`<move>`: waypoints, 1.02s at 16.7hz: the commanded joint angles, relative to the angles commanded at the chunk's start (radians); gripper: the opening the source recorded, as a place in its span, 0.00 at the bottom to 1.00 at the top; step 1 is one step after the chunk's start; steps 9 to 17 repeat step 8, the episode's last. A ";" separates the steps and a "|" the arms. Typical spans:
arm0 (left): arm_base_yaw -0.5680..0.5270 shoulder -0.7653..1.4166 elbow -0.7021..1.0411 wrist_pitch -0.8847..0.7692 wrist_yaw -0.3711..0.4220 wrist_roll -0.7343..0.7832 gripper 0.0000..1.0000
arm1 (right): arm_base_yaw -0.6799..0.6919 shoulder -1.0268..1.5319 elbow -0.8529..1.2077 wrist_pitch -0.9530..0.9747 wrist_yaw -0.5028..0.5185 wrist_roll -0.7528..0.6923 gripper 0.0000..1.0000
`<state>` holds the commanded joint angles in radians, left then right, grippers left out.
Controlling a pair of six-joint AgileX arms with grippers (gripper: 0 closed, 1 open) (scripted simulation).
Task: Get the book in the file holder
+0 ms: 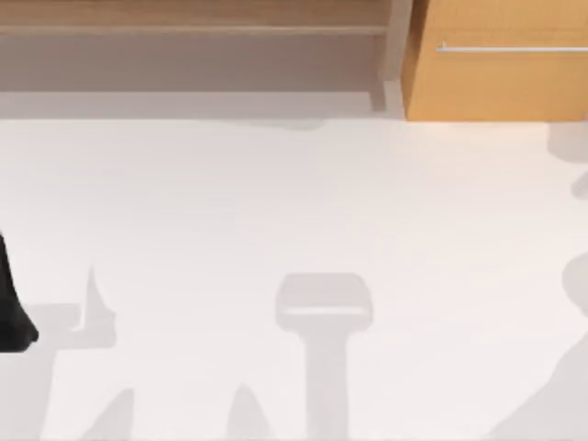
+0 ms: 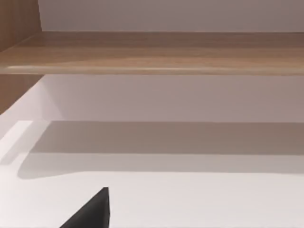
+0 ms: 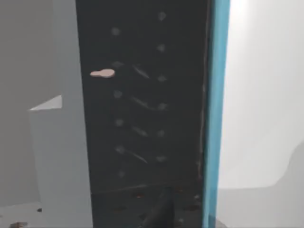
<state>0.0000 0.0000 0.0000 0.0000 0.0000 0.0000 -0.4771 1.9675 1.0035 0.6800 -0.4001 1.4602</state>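
Left arm point(image 1: 14, 308) sat parked at the table's left edge; I couldn't tell its finger state. The white tabletop point(image 1: 276, 202) carried only shadows, with the orange-wood cabinet with a metal bar handle point(image 1: 496, 73) at far right beside a wooden shelf point(image 1: 184, 18). Right wrist camera sat hard against a dark dotted cover with a teal-blue edge point(image 3: 216, 109), I judged the book, probably carried close; grip not visible.
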 joint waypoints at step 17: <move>0.000 0.000 0.000 0.000 0.000 0.000 1.00 | 0.000 0.000 0.000 0.000 0.000 0.000 1.00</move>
